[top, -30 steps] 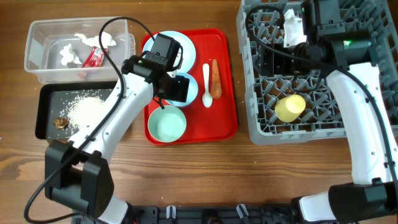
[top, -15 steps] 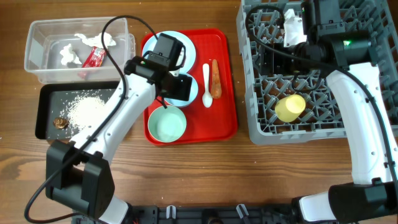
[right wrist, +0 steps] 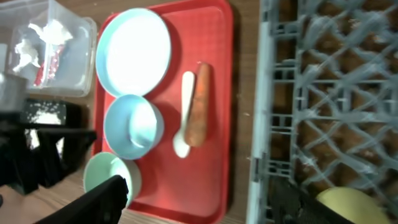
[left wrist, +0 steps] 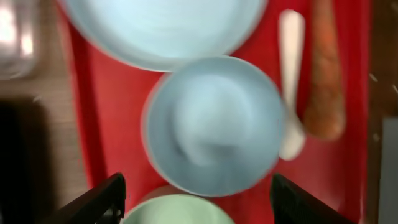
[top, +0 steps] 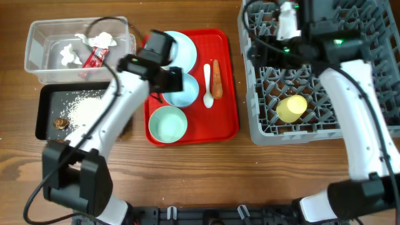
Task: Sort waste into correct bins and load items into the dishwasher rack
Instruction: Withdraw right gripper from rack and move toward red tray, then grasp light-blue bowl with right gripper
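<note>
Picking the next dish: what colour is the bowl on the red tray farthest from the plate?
Mint green; the bowl shows best in the overhead view.

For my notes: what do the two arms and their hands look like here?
The left arm and right arm have smooth white links, black joints and black bases. A thin black cable loops over the left arm; another follows the right. A green light glows near the right wrist. The left hand and right hand have black fingers.
</note>
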Controlling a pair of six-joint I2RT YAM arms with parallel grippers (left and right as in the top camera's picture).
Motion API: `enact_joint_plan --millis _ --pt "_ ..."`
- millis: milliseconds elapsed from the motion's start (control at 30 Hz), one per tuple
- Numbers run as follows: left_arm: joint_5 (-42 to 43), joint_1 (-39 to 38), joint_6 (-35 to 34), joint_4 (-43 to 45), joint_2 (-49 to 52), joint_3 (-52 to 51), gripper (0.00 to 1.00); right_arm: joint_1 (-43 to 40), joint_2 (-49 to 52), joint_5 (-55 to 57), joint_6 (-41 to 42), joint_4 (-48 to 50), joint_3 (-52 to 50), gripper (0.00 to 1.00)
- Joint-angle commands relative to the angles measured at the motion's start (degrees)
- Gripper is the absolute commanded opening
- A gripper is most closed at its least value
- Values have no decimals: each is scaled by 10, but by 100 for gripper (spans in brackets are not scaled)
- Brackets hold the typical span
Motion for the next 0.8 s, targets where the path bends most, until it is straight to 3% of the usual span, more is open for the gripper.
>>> enact_joint_plan --millis 0,267,367,400,433,767 --pt "17 71 -99 -14 -9 7 75 55 55 -7 63 33 5 74" --pt "66 201 -116 -30 -9 7 78 151 191 21 136 93 5 61" --pt "65 222 -116 -30 -9 7 90 171 237 21 143 101 5 54" --pt "65 223 -116 -30 -9 7 98 175 249 23 151 104 5 51" --pt "65 223 -116 -30 -9 7 100 177 258 23 151 109 5 48" --pt "65 223 -116 -30 -9 7 100 199 313 49 166 132 5 35"
